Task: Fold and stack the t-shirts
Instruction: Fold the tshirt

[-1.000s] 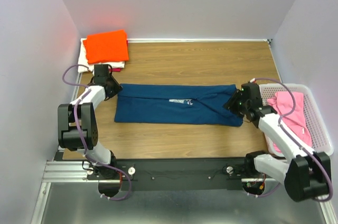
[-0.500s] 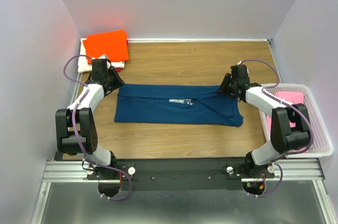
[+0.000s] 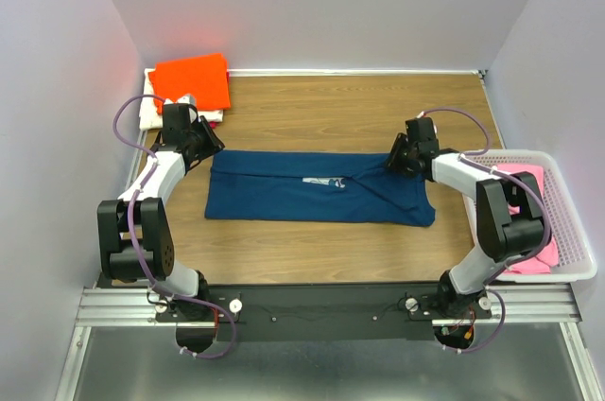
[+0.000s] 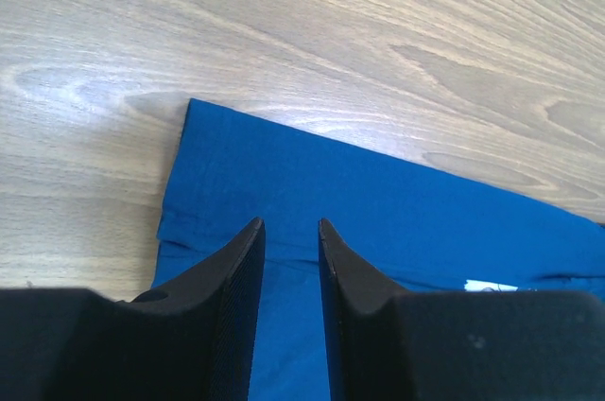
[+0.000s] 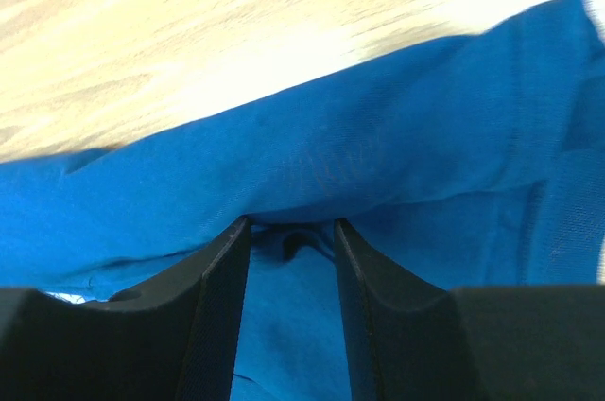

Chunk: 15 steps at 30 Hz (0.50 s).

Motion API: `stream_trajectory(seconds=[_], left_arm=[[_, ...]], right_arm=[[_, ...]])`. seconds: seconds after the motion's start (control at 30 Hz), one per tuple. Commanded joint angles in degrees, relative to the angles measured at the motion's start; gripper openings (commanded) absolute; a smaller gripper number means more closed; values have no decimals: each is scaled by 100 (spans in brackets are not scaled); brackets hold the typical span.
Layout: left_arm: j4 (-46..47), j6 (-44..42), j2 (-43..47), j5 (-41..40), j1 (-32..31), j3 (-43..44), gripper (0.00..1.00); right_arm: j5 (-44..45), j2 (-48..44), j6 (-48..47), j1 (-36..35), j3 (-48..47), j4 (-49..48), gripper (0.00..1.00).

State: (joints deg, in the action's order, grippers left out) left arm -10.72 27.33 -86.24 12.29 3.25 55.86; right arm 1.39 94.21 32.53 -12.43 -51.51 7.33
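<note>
From above I can't see either set of fingertips. Left gripper (image 4: 288, 228): jaws narrowly apart, gripping nothing, navy shirt (image 4: 378, 212) corner flat under the gap. Right gripper (image 5: 289, 228): half-open astride a raised shirt fold; can't tell if pinched.

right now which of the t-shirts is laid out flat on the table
The navy blue t-shirt, spread out in one long band. The orange t-shirt sits folded on a pile in the far left corner; the pink t-shirt is in the basket.
</note>
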Motion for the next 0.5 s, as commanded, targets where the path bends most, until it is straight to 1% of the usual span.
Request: stream_trajectory(seconds=[0.0, 0.1, 0.2, 0.23, 0.3, 0.33, 0.37, 0.47], left_arm=[[53, -114, 142, 177, -26, -13, 36], [61, -114, 151, 177, -26, -40, 36], [61, -114, 151, 186, -26, -57, 36], [53, -114, 151, 177, -26, -57, 35], [61, -114, 151, 177, -26, -57, 35], [53, -114, 151, 185, -26, -57, 35], [61, -114, 151, 186, -26, -57, 36], [53, -114, 134, 203, -34, -66, 35]], right_arm=[[-51, 185, 86, -137, -167, -188, 45], [-60, 141, 121, -216, -167, -188, 42], [-103, 62, 157, -260, -141, -188, 32], [-112, 36, 165, -286, -123, -180, 25], [-104, -34, 183, -304, -62, -180, 17], [-104, -113, 201, -322, -27, -180, 11], [-278, -166, 209, -331, 9, -180, 8], [-341, -368, 245, -374, 114, -101, 1]])
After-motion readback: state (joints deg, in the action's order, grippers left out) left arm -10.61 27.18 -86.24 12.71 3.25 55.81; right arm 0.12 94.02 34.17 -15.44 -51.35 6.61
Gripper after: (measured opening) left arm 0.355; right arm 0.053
